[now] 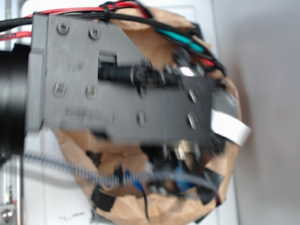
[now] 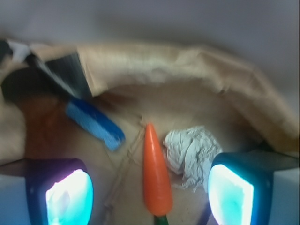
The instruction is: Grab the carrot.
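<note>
In the wrist view the orange carrot [image 2: 155, 176] lies lengthwise on brown paper, its point facing away and its green stem cap [image 2: 161, 220] at the bottom edge. My gripper [image 2: 149, 192] is open, and the carrot sits between the two glowing cyan pads [image 2: 69, 197] without touching either. The right pad [image 2: 230, 197] stands close to a crumpled white paper ball [image 2: 192, 152]. In the exterior view the grey gripper body [image 1: 122, 84] fills the frame and hides the carrot.
A small blue strip [image 2: 95, 124] lies left of the carrot's tip. The brown paper bag wall [image 2: 187, 70] curls up behind everything. Cables and a coiled wire [image 1: 84, 173] hang under the arm above the paper bag's rim [image 1: 75, 150].
</note>
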